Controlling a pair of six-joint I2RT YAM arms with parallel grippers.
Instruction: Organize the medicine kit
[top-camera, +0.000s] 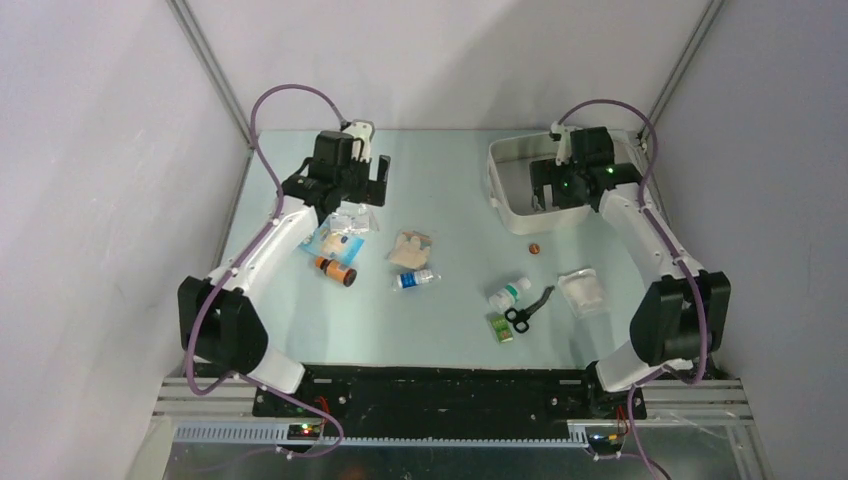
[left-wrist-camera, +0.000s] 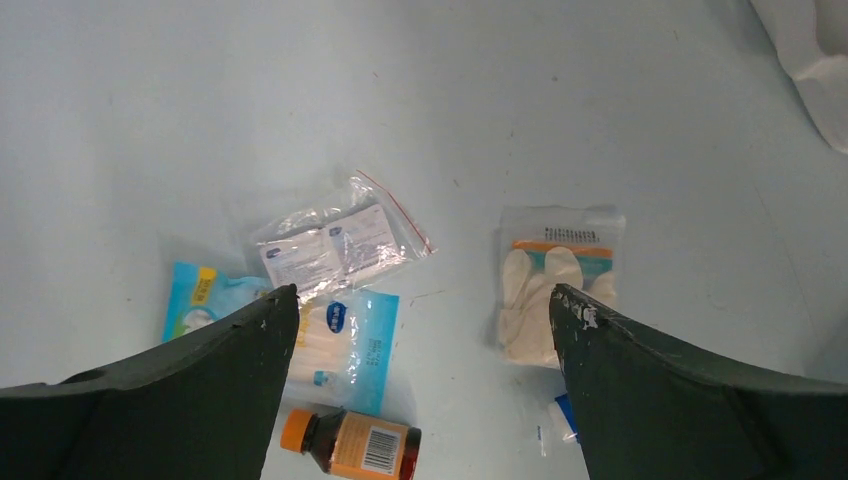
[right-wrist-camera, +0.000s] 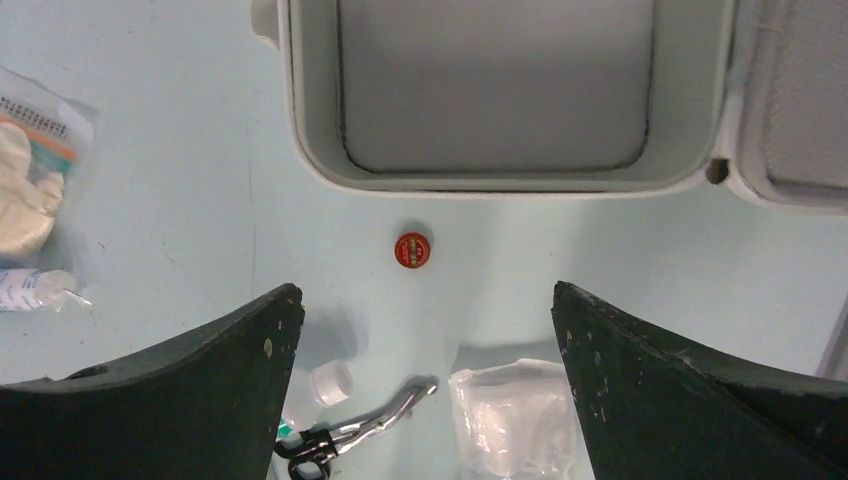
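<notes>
Finding: white rounded-square soft zip medicine kit sits at the far right of the pale table, with its lid open and grey lining exposed. A small red round tin lies just outside the kit's near wall. The right gripper is above it, jaws wide and holding nothing. The left gripper, equally wide, is over a clear zip bag of white sachets and a clear packet of white gloves.

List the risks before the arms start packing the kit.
The red disc lies flat beside the medicine kit; it may skid rather than lift. The clear zip bag overlaps the blue packet, so one grasp might drag both. The scissors lie close to the white bottle, which could get knocked.
</notes>
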